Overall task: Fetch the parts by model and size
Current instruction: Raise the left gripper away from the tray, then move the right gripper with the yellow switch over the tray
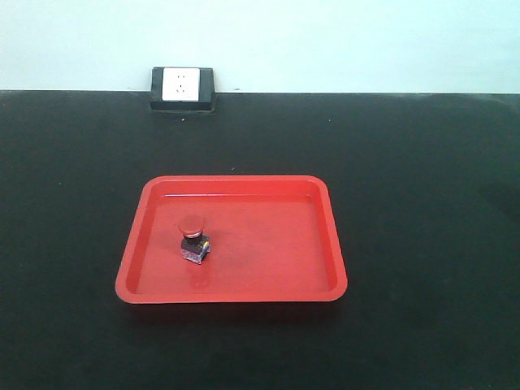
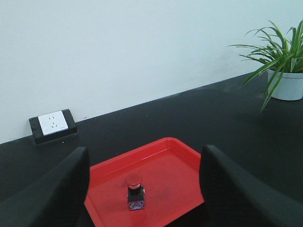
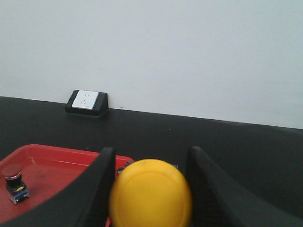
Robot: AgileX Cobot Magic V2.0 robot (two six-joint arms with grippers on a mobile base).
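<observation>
The red-capped push-button switch [image 1: 192, 240] stands upright on its dark, blue-marked base in the left half of the red tray [image 1: 317, 244]. In the left wrist view my left gripper [image 2: 144, 152] is open and empty, its black fingers [image 2: 66, 184] spread wide above the near side of the tray [image 2: 175, 175], with the red-capped switch [image 2: 135, 191] between them lower down. In the right wrist view my right gripper [image 3: 151, 151] is shut on the yellow-capped switch [image 3: 150, 196], whose cap fills the gap between the fingers; the red-capped switch [image 3: 14, 182] sits in the tray [image 3: 52, 165] to the left. Neither gripper shows in the front view.
A black box with a white wall socket [image 1: 182, 88] sits at the table's back edge by the pale wall. A potted green plant [image 2: 284, 66] in a white pot stands far right in the left wrist view. The table is black.
</observation>
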